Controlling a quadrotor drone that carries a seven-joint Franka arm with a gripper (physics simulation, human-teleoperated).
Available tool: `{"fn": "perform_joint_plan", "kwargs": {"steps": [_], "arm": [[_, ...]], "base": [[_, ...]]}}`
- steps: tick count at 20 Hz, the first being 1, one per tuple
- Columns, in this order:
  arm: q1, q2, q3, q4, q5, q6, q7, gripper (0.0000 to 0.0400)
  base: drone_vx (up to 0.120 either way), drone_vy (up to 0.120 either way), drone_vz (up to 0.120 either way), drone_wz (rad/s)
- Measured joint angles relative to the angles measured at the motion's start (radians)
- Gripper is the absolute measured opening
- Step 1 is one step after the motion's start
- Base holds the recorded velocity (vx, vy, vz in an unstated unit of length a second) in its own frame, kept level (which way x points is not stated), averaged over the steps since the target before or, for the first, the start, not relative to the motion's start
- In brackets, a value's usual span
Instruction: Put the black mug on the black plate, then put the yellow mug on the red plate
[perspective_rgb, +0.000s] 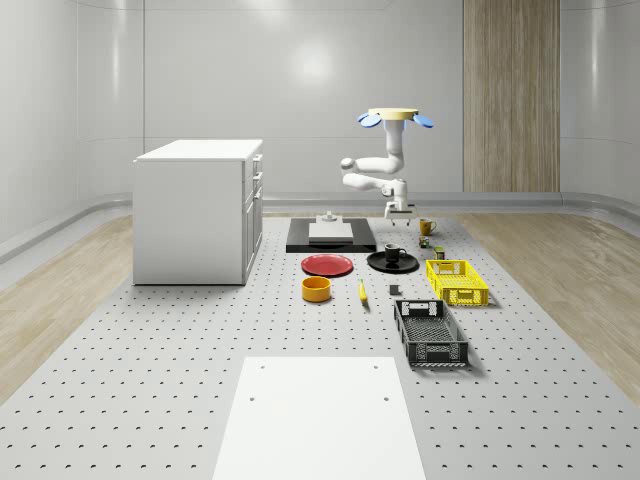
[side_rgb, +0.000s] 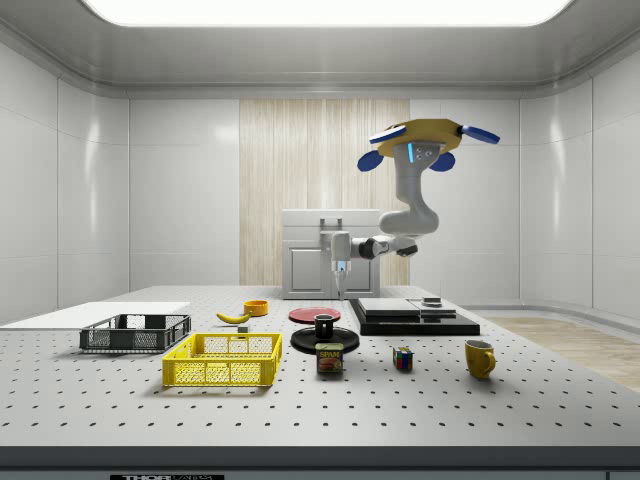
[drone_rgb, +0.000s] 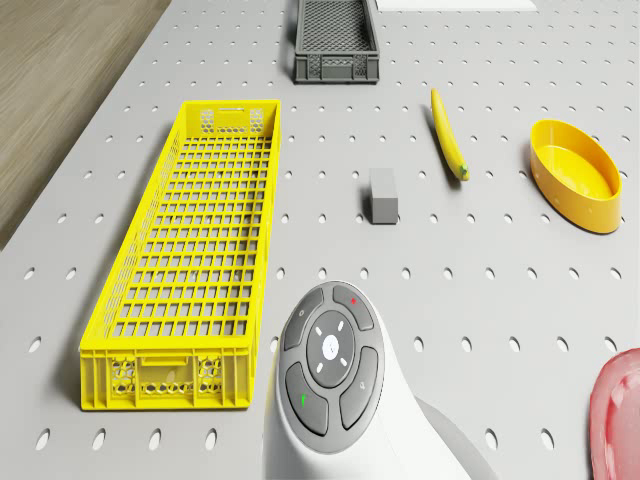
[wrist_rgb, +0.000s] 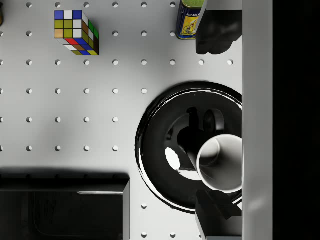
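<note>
The black mug (perspective_rgb: 394, 253) stands upright on the black plate (perspective_rgb: 380, 265); the side view has this mug (side_rgb: 324, 326) and plate (side_rgb: 345, 341) near the table's middle. My gripper (perspective_rgb: 397, 210) hangs open a little above them, holding nothing. In the wrist view the mug (wrist_rgb: 220, 159) and plate (wrist_rgb: 160, 130) lie below my gripper (wrist_rgb: 216, 120), with one fingertip (wrist_rgb: 215, 30) on either side. The yellow mug (perspective_rgb: 426, 227) (side_rgb: 480, 358) stands apart on the table. The red plate (perspective_rgb: 327, 265) (side_rgb: 314, 314) (drone_rgb: 618, 410) lies beside the black plate. The drone hovers above the table's back part.
A yellow crate (perspective_rgb: 456, 281) (drone_rgb: 180, 270), a dark crate (perspective_rgb: 430, 332), a banana (perspective_rgb: 362, 291) (drone_rgb: 449, 135), an orange bowl (perspective_rgb: 316, 289) and a small grey block (drone_rgb: 383, 194) lie near the front. A Rubik's cube (wrist_rgb: 76, 32), a can (side_rgb: 329, 358), a black platform (perspective_rgb: 330, 235) and a white cabinet (perspective_rgb: 200, 210) stand around.
</note>
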Motion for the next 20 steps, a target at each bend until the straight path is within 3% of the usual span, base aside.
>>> {"fn": "perform_joint_plan", "kwargs": {"steps": [20], "arm": [[0.002, 0.003, 0.000, 0.000, -0.001, -0.003, -0.001, 0.0400]], "base": [[-0.120, 0.120, 0.000, 0.000]]}}
